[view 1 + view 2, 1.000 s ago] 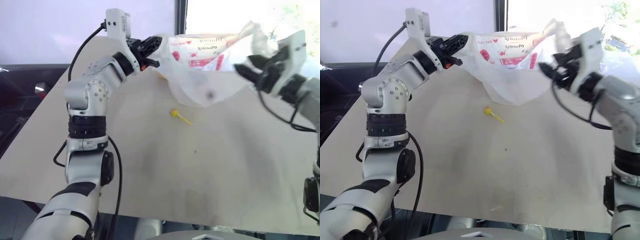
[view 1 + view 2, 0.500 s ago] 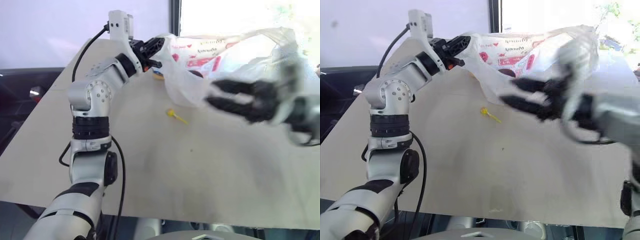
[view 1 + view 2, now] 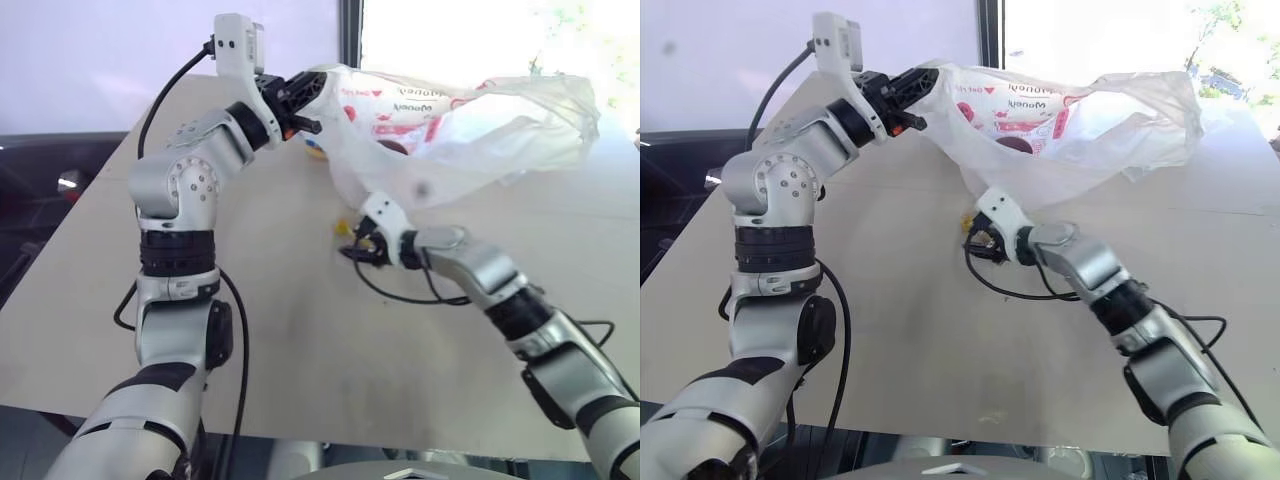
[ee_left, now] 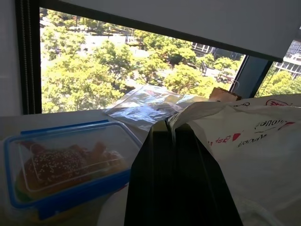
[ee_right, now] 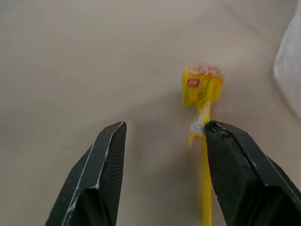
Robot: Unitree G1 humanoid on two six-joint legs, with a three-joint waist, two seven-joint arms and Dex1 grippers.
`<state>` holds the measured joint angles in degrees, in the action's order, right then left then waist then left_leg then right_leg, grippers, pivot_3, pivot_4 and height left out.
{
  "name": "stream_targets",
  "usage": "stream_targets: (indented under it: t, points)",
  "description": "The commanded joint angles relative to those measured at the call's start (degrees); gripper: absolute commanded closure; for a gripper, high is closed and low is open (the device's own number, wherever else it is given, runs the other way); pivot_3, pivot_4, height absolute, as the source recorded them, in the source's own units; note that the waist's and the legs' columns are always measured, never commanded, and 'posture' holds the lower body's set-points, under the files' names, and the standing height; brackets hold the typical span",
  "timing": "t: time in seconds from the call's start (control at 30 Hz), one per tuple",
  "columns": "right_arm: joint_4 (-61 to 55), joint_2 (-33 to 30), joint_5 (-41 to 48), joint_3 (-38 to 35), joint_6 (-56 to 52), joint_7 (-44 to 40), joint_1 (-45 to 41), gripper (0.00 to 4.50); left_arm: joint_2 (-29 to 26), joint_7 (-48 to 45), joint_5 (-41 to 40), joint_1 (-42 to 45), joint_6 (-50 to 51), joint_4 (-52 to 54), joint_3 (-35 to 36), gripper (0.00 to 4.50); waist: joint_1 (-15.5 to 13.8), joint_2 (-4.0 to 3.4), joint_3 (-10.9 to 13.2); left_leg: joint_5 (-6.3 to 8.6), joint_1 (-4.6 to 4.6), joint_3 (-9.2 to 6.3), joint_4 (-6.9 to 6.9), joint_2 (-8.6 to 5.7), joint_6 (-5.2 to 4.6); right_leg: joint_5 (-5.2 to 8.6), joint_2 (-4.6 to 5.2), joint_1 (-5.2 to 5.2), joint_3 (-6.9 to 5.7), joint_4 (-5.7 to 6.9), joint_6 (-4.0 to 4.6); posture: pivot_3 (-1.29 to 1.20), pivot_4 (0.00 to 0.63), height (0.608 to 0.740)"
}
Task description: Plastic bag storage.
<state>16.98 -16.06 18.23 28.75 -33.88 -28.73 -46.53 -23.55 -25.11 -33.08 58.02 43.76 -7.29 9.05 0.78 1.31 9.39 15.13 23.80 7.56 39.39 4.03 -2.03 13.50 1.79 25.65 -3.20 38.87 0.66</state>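
The left gripper (image 3: pixel 305 105) is up high in the upper left of the head view. Its two black fingers (image 4: pixel 174 179) are squeezed together on one edge of the plastic bag (image 3: pixel 470 130). The bag is thin and white, with red marks printed on it. It hangs from that pinch and spreads out across the top of the picture toward the upper right, where it droops down onto the table (image 3: pixel 300 350). In the left wrist view a fold of the bag sits right between the finger tips.

The right gripper (image 3: pixel 352 246) is low over the table, near the middle of the head view, just under the hanging bag. Its fingers (image 5: pixel 101 174) are apart, with a wide gap between them. A yellow lollipop (image 5: pixel 202 89) lies flat on the table there. In the right wrist view its stick runs right along one finger, and its head is just past the finger tips. I cannot tell if the finger touches the stick.

In the left wrist view, a box with a blue lid (image 4: pixel 61 162) sits in the lower left. There is food inside it. Behind the box, near the middle of the picture, lies a clear bag (image 4: pixel 141 106) by the window (image 4: pixel 113 66).
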Motion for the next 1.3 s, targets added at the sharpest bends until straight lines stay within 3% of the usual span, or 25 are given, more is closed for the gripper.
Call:
stream_targets:
  t: [0.03, 0.1, 0.13, 0.27, 0.4, 0.53, 0.7, 0.93, 1.07, 1.1, 1.23, 1.3]
  points:
    - [6.7, 1.9, -5.1, -0.8, 2.9, -0.9, -1.2, 3.60, -0.6, 0.4, -0.3, 0.2, 0.5, 3.9, 1.1, 4.50, 0.1, 0.01, 0.0, 0.00, -0.07, 0.01, 0.02, 0.00, 0.00, 0.00, 0.00, -0.07, 0.01, 0.02, 0.00, 0.00, 0.150, 0.740]
    - [6.8, 2.4, -6.4, -1.3, 3.4, -2.1, -1.0, 4.40, -0.6, 0.6, -0.4, -0.1, 0.8, 4.5, 1.3, 4.50, 0.1, 0.00, 0.0, 0.00, -0.09, 0.02, 0.02, 0.01, 0.00, 0.00, 0.01, -0.08, 0.03, 0.05, 0.00, 0.00, 0.150, 0.740]
    - [4.7, 2.0, -6.3, -1.9, 2.5, -2.7, -0.4, 4.46, -0.7, 0.6, -0.3, -0.3, 0.8, 4.5, 1.3, 4.50, 0.1, -0.01, 0.0, 0.00, -0.09, 0.02, 0.02, 0.01, 0.00, 0.00, 0.01, -0.08, 0.04, 0.06, 0.00, 0.00, 0.150, 0.740]
    - [-8.7, -1.1, -3.5, -5.9, 0.3, -7.4, 3.3, 4.46, -0.6, 0.8, -0.3, -0.7, 0.7, 4.7, 1.7, 4.50, -0.1, -0.02, 0.0, 0.00, -0.08, -0.02, 0.02, 0.05, 0.01, -0.01, 0.07, -0.07, 0.03, 0.08, 0.01, 0.00, 0.150, 0.740]
    - [-32.2, -8.4, 10.3, -16.5, -11.1, -13.4, 7.4, 4.46, -0.6, 0.3, -0.2, -1.5, 0.4, 4.8, 1.7, 4.50, -0.2, -0.03, 0.0, 0.00, 0.08, -0.04, -0.01, 0.00, 0.01, -0.01, 0.13, 0.00, -0.02, -0.01, 0.01, 0.00, 0.150, 0.740]
    - [-40.2, -15.4, 13.9, -25.8, -18.8, -10.2, 6.1, 4.46, -1.4, -2.3, -1.3, -2.5, 1.0, 6.0, 1.5, 4.50, -0.2, -0.02, 0.0, 0.01, 0.05, -0.13, -0.02, -0.02, 0.01, 0.00, 0.12, -0.03, -0.08, -0.01, 0.01, 0.00, 0.150, 0.740]
    - [-30.5, -23.3, 5.1, -25.3, -17.7, -7.3, -2.5, 4.46, -2.9, -6.5, -4.1, -5.7, 3.7, 12.0, 0.5, 4.50, 0.1, -0.03, 0.0, 0.01, -0.08, 0.03, 0.00, -0.02, 0.00, 0.00, 0.02, -0.03, 0.05, 0.05, 0.01, 0.00, 0.150, 0.740]
    - [0.9, -18.9, -12.9, -10.2, -1.7, -9.9, -17.3, 4.46, -1.4, -4.6, -5.4, -6.9, 5.6, 16.1, 0.3, 4.50, 0.3, -0.03, 0.0, 0.00, -0.10, 0.13, -0.02, 0.04, 0.01, 0.00, -0.03, 0.03, 0.21, 0.06, 0.01, 0.00, 0.150, 0.740]
    - [17.1, -17.5, -21.5, -5.7, 10.6, -9.8, -22.4, 3.37, -0.5, -2.0, -6.0, -7.7, 6.4, 17.7, 1.4, 4.50, -0.2, -0.03, 0.0, 0.00, 0.02, 0.09, -0.05, -0.01, 0.00, 0.00, -0.02, 0.04, 0.19, -0.04, 0.01, 0.00, 0.150, 0.740]
    - [18.2, -17.4, -22.5, -6.1, 12.1, -9.3, -23.0, 2.88, -0.5, -1.4, -6.2, -7.9, 6.6, 17.9, 1.9, 4.50, -0.3, -0.04, 0.0, 0.01, 0.04, 0.06, -0.05, -0.06, 0.00, 0.00, 0.03, 0.04, 0.19, -0.04, 0.00, 0.00, 0.150, 0.740]
    - [8.2, -20.1, -20.1, -11.0, 9.3, -13.4, -20.2, 1.37, -0.9, 0.1, -6.2, -8.8, 6.7, 17.4, 3.2, 4.50, -0.2, -0.05, 0.1, 0.01, 0.07, 0.03, -0.15, -0.08, 0.00, 0.00, 0.23, 0.05, 0.19, -0.06, -0.02, 0.00, 0.150, 0.740]
    - [-2.0, -22.3, -16.5, -14.8, 5.0, -16.3, -16.7, 1.37, -0.9, 0.3, -5.7, -8.7, 6.3, 16.7, 3.2, 4.50, -0.2, -0.06, 0.1, 0.01, 0.05, -0.03, -0.19, -0.03, 0.01, 0.00, 0.22, 0.06, 0.12, -0.03, -0.01, 0.00, 0.150, 0.740]
